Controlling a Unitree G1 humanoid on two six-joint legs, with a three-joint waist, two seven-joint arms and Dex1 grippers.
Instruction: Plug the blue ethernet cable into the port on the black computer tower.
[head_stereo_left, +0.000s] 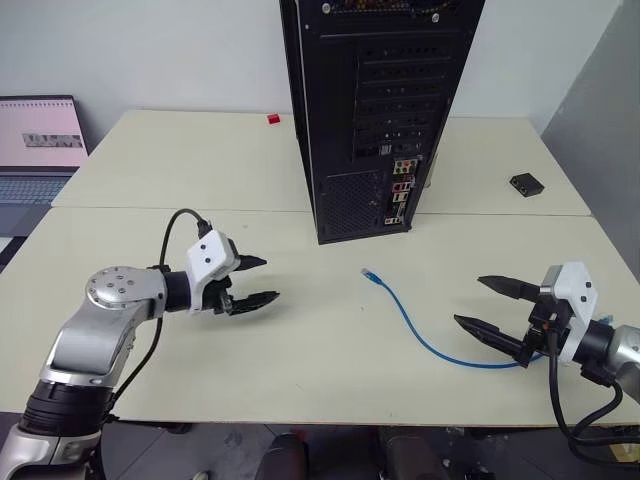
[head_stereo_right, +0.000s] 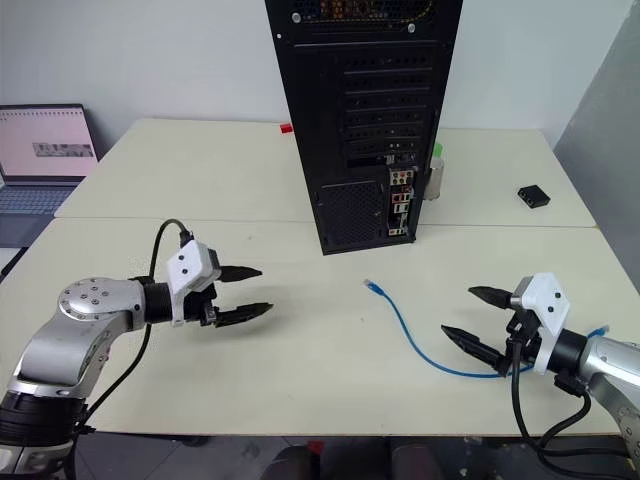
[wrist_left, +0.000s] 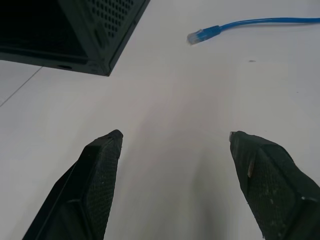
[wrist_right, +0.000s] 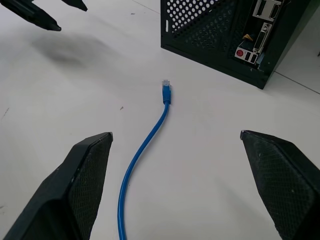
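both pincers gape wide and empty over our pale table (head_stereo_left: 150, 240).

our right gripper (head_stereo_left: 495, 305) hangs beside the blue ethernet cable (head_stereo_left: 410, 325), which lies loose on the table, its plug end (head_stereo_left: 371, 274) pointing toward the black computer tower (head_stereo_left: 375, 110) but well short of it. our left gripper (head_stereo_left: 255, 281) hovers apart on the other side. we see the port cluster (head_stereo_left: 400, 190) low on the tower's rear; a small black box (head_stereo_left: 525, 183), a red block (head_stereo_left: 273, 119) and a laptop (head_stereo_left: 40, 150) sit farther off.
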